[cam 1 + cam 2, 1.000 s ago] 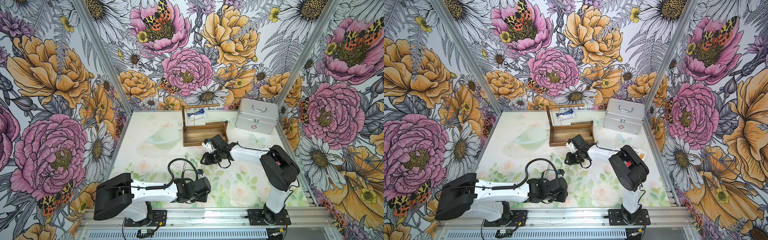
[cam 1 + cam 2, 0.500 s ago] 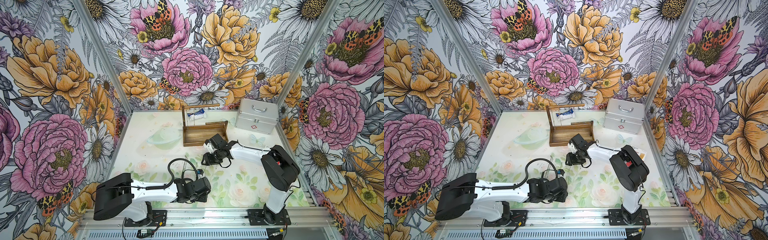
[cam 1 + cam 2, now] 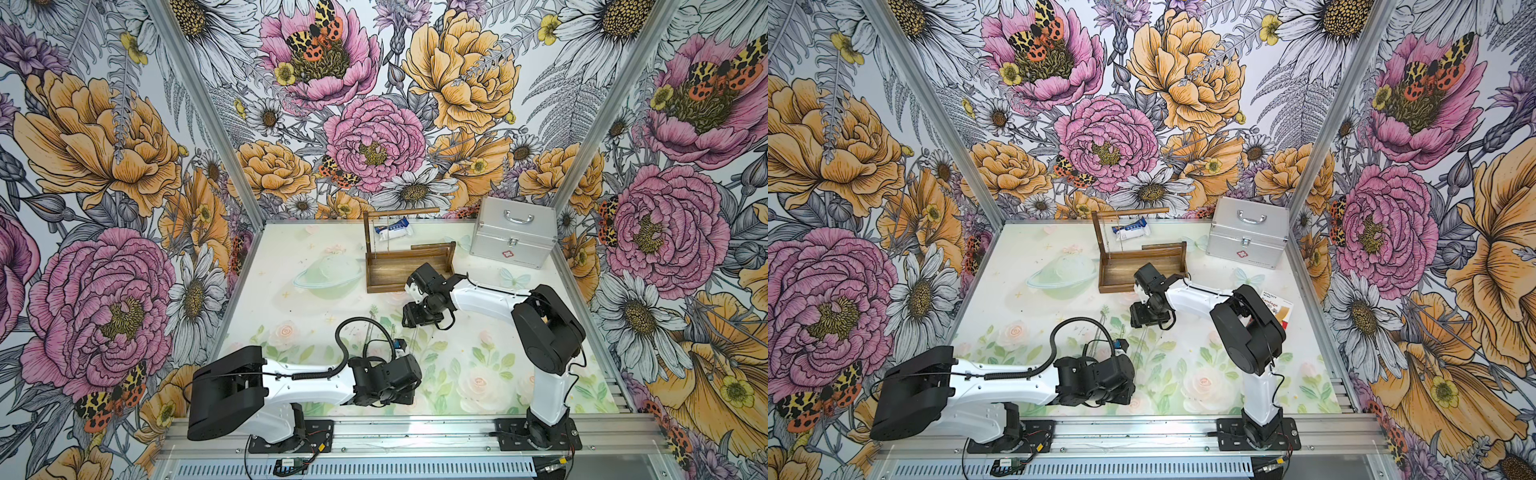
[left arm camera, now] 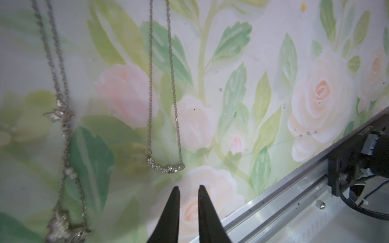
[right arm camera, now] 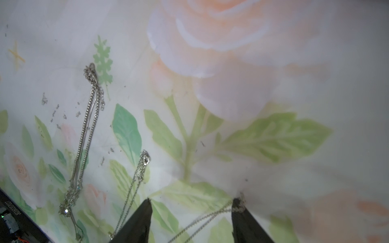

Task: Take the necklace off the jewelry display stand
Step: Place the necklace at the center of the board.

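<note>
The brown jewelry display stand (image 3: 409, 266) stands at the back of the table, and a thin necklace (image 3: 382, 237) hangs from its top rod (image 3: 1129, 212). Several silver necklaces lie flat on the mat in front of it. My right gripper (image 5: 192, 199) is open just above the mat. One chain (image 5: 210, 216) runs between its jaws, its end resting against one fingertip (image 5: 237, 207). Two other chains (image 5: 88, 130) (image 5: 136, 178) lie beside it. My left gripper (image 4: 189, 187) hovers near the front edge with a narrow gap and nothing in it, close to a stone-set necklace (image 4: 166, 167).
A silver metal case (image 3: 513, 237) stands at the back right. A blue and white packet (image 3: 395, 230) lies behind the stand, and a bandage box (image 3: 1277, 309) lies behind the right arm's elbow. The aluminium rail (image 3: 374, 428) runs along the front.
My right gripper's jaws have spread apart over the mat, and the chain now lies loose between them. The left arm has not moved.
</note>
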`<state>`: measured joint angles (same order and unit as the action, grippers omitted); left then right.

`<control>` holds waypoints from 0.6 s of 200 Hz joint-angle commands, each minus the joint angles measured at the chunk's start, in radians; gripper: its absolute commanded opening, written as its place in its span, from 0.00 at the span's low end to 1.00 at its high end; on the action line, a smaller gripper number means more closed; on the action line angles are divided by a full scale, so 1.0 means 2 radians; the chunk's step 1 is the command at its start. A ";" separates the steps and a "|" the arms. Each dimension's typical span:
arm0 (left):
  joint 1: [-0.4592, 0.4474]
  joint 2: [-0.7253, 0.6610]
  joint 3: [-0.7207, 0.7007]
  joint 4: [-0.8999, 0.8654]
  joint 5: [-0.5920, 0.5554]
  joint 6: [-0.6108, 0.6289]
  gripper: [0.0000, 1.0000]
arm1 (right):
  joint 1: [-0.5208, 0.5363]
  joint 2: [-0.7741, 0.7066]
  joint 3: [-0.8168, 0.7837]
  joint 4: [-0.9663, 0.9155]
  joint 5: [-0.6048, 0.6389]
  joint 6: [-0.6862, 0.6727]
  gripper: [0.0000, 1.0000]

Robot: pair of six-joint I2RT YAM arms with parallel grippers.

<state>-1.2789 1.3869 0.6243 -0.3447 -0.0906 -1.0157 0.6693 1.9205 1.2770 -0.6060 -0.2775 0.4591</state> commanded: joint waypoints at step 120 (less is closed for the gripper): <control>-0.008 0.010 -0.012 -0.002 -0.013 -0.012 0.16 | 0.002 0.024 0.035 -0.044 0.026 -0.033 0.66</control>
<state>-1.2816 1.4197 0.6159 -0.3405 -0.0906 -1.0306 0.6689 1.9461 1.3163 -0.6785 -0.2478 0.4168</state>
